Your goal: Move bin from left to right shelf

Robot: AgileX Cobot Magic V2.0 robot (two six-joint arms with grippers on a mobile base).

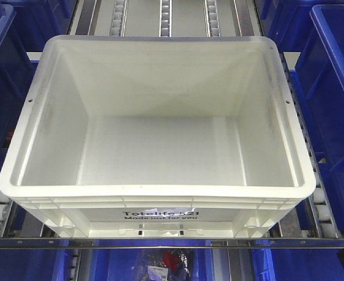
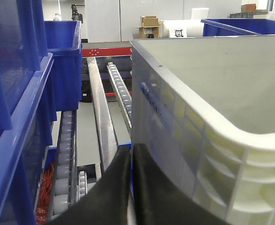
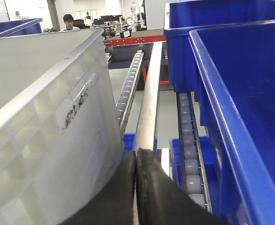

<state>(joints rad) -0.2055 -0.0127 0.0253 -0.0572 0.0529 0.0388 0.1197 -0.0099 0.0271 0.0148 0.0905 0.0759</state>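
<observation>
Sitting on the roller rails (image 1: 320, 205), the white bin (image 1: 160, 192) has an arm at each side: the left gripper (image 2: 131, 187), fingers pressed together, at its left wall, and the right gripper (image 3: 136, 187), likewise closed, at its right. With only a side squeeze, it could slip, tilt, or clip the blue bins (image 3: 240, 93) beside it.

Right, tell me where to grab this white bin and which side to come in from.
Take the white bin with both arms, one per side wall, under the rolled rim where the ribbed band gives a ledge. It looks too wide for one gripper. Come in from the near end along the gaps beside the blue bins; the left gripper and right gripper sit there.
</observation>
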